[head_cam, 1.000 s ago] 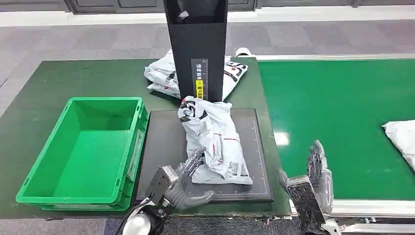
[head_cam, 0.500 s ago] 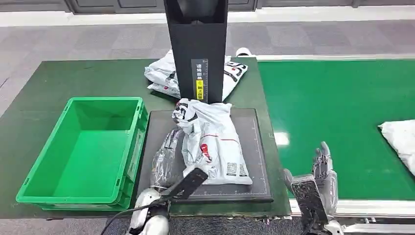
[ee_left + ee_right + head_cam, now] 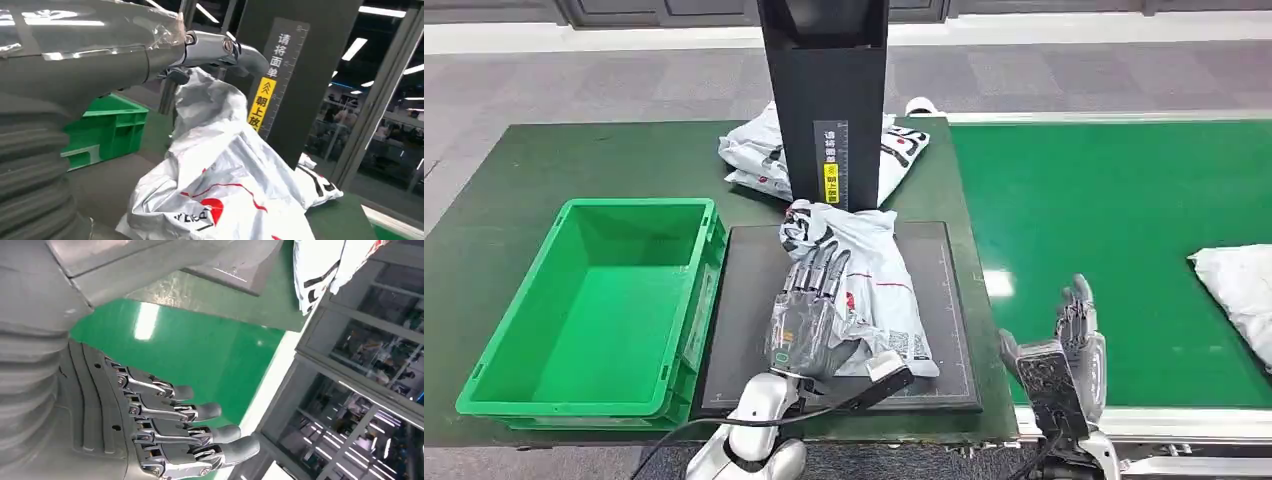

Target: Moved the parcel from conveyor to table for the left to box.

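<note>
3 crinkled white plastic parcels are seen: 1 (image 3: 864, 285) on the black square mat (image 3: 749, 300) under the flat, released left robot hand (image 3: 809, 310); the right robot hand (image 3: 1074, 345) is spread, empty.

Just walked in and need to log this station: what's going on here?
A humanoid robot is sorting parcels. A white parcel lies on the black pad on the table, in front of the black post. The left hand lies flat on the parcel, fingers stretched out, not gripping. The green bin beside the pad is empty. The right hand hangs open at the conveyor's edge, where another parcel lies.
</note>
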Motion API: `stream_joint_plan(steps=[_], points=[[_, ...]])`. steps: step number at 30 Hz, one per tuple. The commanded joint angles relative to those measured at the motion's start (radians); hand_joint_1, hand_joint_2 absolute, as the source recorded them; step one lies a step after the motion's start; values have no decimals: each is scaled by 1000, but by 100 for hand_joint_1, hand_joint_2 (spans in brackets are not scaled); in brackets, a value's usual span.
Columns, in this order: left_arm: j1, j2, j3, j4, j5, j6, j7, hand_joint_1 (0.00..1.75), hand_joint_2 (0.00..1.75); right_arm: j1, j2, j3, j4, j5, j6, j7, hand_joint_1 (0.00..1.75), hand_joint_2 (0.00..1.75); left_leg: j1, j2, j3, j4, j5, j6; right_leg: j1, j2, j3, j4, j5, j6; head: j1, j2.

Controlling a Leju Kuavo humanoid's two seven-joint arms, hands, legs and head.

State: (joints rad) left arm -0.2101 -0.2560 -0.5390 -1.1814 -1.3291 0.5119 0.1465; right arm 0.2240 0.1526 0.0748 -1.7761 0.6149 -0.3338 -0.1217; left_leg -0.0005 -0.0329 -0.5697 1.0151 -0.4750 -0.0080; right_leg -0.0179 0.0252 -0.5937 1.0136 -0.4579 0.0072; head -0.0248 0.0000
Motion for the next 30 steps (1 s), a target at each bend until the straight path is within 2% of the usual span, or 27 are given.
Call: stream_joint_plan(steps=[1,6,10,12,14,16,17,21,22,23,26,27,30], points=[[-65,-32,-84,110,-15,13,-9,0,175,-63,-20,-41,123,-19,-5,-9,0,175,1,0,1,-1,0,0,1,-3,2,-2,0,0,0,0],[-72,-30,-109,111,-47,33,-12,0,175,-73,-22,-38,129,-22,0,-11,0,175,1,0,1,0,0,0,1,-3,2,-2,0,0,0,0],[-105,-11,-176,140,-227,6,26,0,175,-90,-30,-29,148,-24,12,-17,0,175,1,0,1,-1,0,0,1,-3,2,-2,0,0,0,0],[-202,36,-337,228,-242,-56,156,0,175,-100,-41,-21,161,-28,20,-26,0,175,1,1,1,-2,1,0,2,-4,3,-4,1,-1,0,0],[-264,28,-406,354,-242,-115,196,0,175,-108,-52,-13,174,-34,25,-34,0,175,1,-1,1,-2,2,0,1,-5,4,-4,1,0,0,0],[-311,-5,-397,522,-242,-176,171,0,175,-125,-62,-6,197,-41,33,-42,0,175,1,-2,2,-3,2,0,2,-7,5,-5,2,0,0,0],[-323,-15,-389,576,-242,-138,167,0,175,-131,-62,-6,203,-43,31,-43,0,175,1,-2,2,-2,2,0,1,-5,5,-4,2,0,0,0],[-326,-18,-387,588,-242,-129,165,0,175,-132,-61,-5,204,-43,31,-43,0,175,1,2,2,-2,1,0,1,-2,4,-4,2,0,0,0],[-330,-23,-387,598,-242,-176,160,0,175,-130,-64,-2,200,-43,34,-45,0,175,1,3,2,-2,2,-1,2,-2,3,-4,3,-1,0,0],[-327,-30,-332,628,-234,-287,118,0,175,-140,-69,5,208,-47,47,-47,0,175,1,2,2,-1,1,-1,1,-2,3,-3,2,0,0,0],[-354,-19,-285,739,-215,-397,75,0,175,-182,-68,17,246,-50,67,-50,0,175,1,3,3,-1,1,-1,1,0,4,-3,3,0,0,0],[-373,-6,-314,792,-232,-449,95,0,175,-193,-63,20,255,-49,72,-50,0,175,2,6,4,-3,1,-1,2,1,5,-5,4,-1,0,0],[-383,34,-267,843,-223,-502,54,0,175,-219,-52,33,277,-47,93,-49,0,175,1,7,6,-4,2,-1,2,4,8,-5,5,0,0,0]])
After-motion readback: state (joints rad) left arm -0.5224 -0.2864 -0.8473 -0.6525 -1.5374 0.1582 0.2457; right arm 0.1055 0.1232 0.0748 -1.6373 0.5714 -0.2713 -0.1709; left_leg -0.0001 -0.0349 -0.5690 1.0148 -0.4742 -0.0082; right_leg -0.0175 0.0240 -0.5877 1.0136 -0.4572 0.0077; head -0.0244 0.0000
